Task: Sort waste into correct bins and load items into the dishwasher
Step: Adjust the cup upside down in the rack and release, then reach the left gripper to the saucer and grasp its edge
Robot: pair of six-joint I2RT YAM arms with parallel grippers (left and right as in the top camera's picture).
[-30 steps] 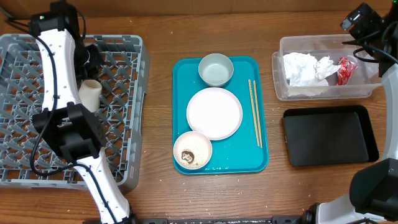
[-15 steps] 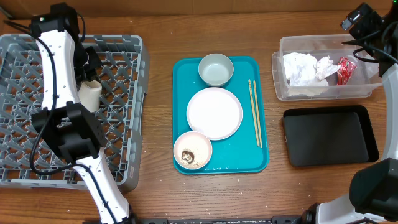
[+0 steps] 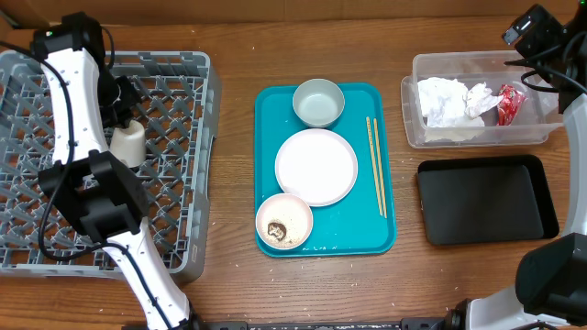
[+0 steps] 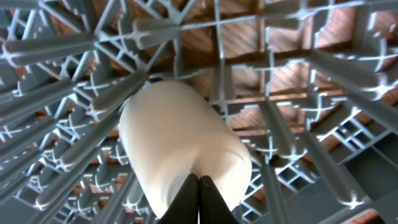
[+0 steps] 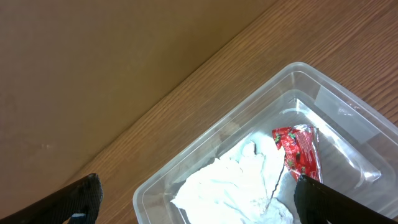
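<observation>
The left gripper (image 4: 199,193) is pinched shut at the far end of the small white cup (image 4: 180,143), apparently nipping its wall, and holds it tilted low over the lattice of the grey dish rack (image 3: 183,211), toward its far side. So the cup is about in, though I cannot tell whether it rests on the grid yet. The rest of the loading looks undone: on the teal tray (image 3: 381,238) sit the round plate (image 3: 316,167), an empty bowl (image 3: 318,101) beyond it, a nearer bowl (image 3: 284,221) with brownish food scraps (image 3: 277,230) in it, and the chopsticks (image 3: 376,165) lying along the plate's right. The dry waste seems sorted: crumpled napkins (image 3: 445,101) and the red wrapper (image 3: 510,103) lie in the clear tub (image 3: 411,96), over whose far corner the right gripper (image 5: 208,202) hangs spread wide, holding nothing. The black tray (image 3: 486,202) beside the tub has nothing in it, so the scraps are probably meant for it. Everything stands on a wood-grain table (image 3: 238,46); past its far edge I see only plain brown.
</observation>
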